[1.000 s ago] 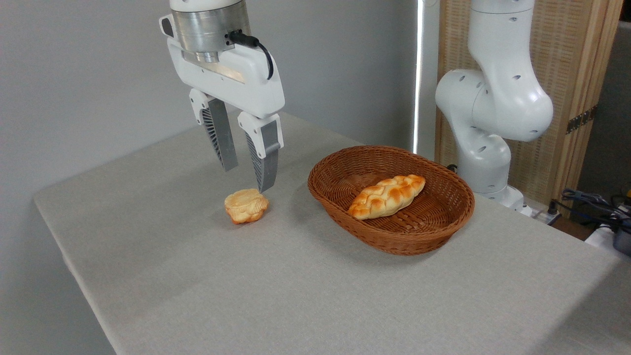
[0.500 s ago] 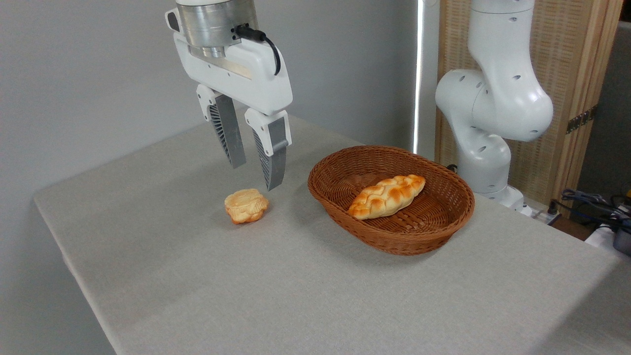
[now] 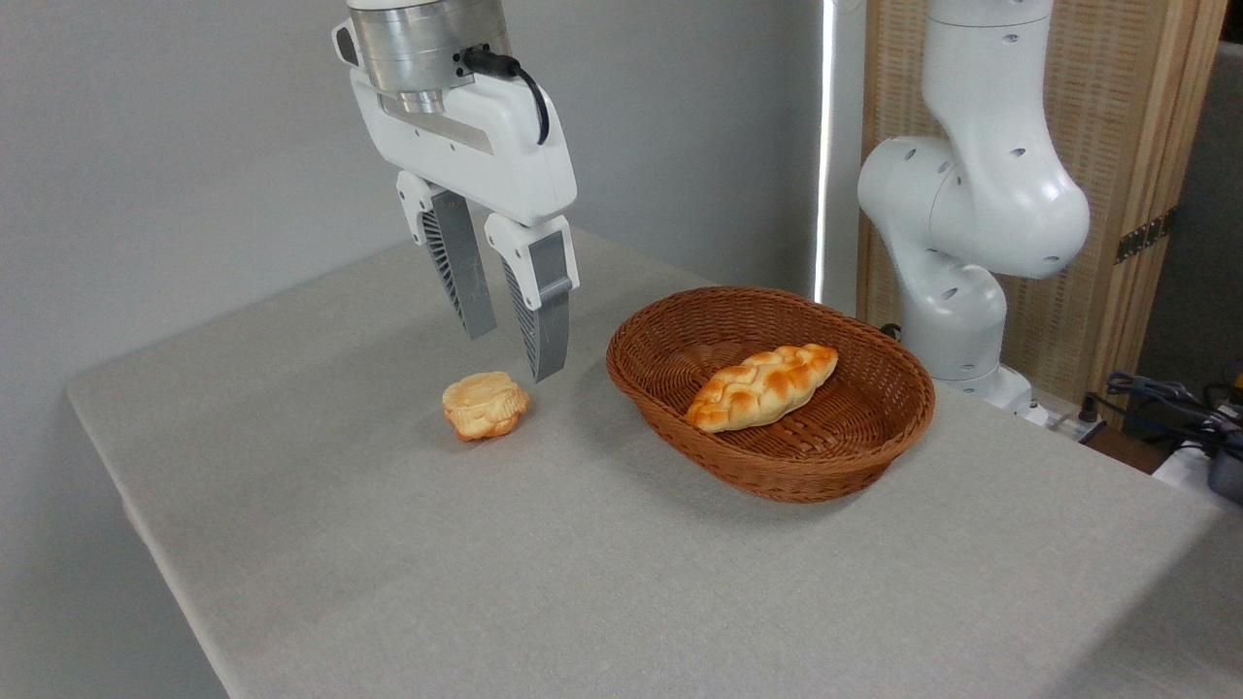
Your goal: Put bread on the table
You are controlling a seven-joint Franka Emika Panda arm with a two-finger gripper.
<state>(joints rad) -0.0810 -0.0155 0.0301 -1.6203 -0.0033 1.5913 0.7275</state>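
The bread (image 3: 486, 405), a small round bun with a golden lumpy top, lies on the grey cloth table (image 3: 544, 573) left of the basket. My gripper (image 3: 515, 354) hangs above and slightly right of it, fingers pointing down and apart, with nothing between them. A clear gap separates the fingertips from the bread.
A brown oval wicker basket (image 3: 867, 445) stands to the right of the bread and holds a longer braided loaf (image 3: 762, 386). The arm's white base (image 3: 957, 291) rises behind the basket at the table's far right. Cables (image 3: 1165, 398) lie off the table's right side.
The gripper has barely moved, staying open. The bread has not moved.
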